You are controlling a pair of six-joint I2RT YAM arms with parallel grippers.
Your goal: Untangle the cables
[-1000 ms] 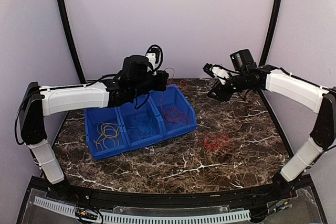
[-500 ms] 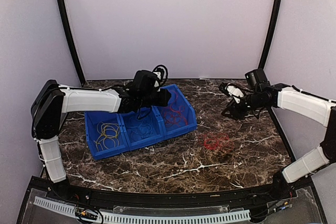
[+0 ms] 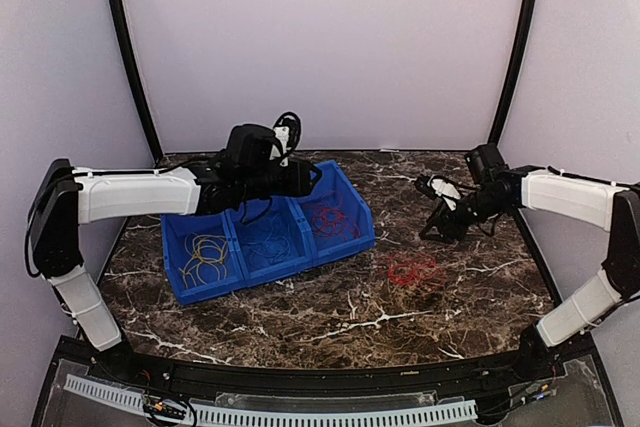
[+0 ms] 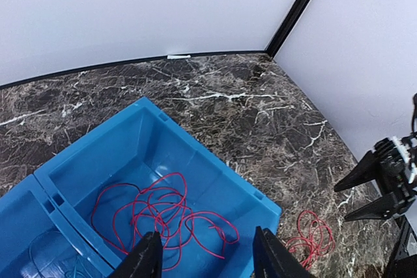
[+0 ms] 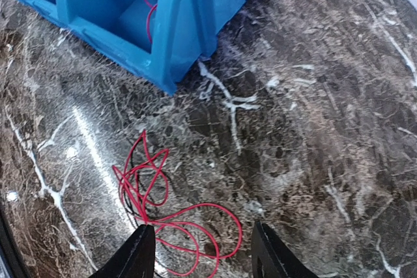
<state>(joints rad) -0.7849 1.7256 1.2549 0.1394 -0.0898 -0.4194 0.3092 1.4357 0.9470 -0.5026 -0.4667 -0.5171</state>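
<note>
One bunch of red cable [image 3: 408, 269] lies loose on the marble table, right of the blue bin [image 3: 200, 292]. Another red cable [image 4: 163, 216] lies in the bin's right compartment. The middle compartment holds a blue cable [image 3: 268, 242] and the left one a yellow cable [image 3: 205, 255]. My left gripper [image 4: 207, 255] hangs open above the right compartment, with nothing between its fingers. My right gripper [image 5: 203, 252] is open and low over the table. The loose red cable [image 5: 128, 194] lies just ahead of its left finger, untouched.
The bin's right corner [image 5: 176, 24] stands close to the loose bunch. Purple walls and black corner posts [image 3: 128, 57] close in the back and sides. In the left wrist view the right gripper [image 4: 374, 187] shows at the far right.
My left gripper has opened from shut and drawn back slightly left over the bin. My right arm has come down from high up to just above the table near the loose red bunch.
</note>
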